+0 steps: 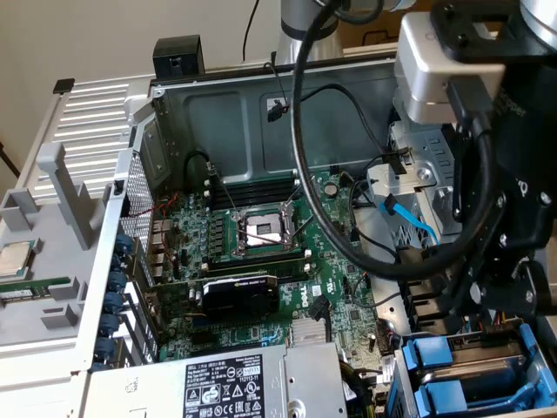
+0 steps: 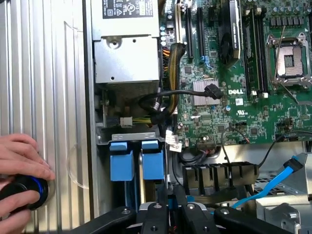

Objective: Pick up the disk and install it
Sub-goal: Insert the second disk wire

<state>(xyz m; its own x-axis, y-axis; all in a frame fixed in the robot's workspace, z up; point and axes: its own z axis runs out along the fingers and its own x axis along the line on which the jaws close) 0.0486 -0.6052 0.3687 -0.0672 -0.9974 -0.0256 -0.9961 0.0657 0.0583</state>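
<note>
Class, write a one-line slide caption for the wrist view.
Black gripper poised above two bright blue plastic drive carriers beside the green motherboard; a hand rests on a black knob.

Your arm [image 1: 487, 218] reaches down on the exterior view's right, wrist bent low. Your gripper [image 2: 171, 207] points downward with its black fingers [image 2: 158, 214] drawn close together. A person's hand [image 2: 19, 170] rests flat, its fingers curled over a round black knob.

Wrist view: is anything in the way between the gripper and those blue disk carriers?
Nothing visible does. The gripper sits right by the blue disk carriers; the black cables lie beyond them.
</note>
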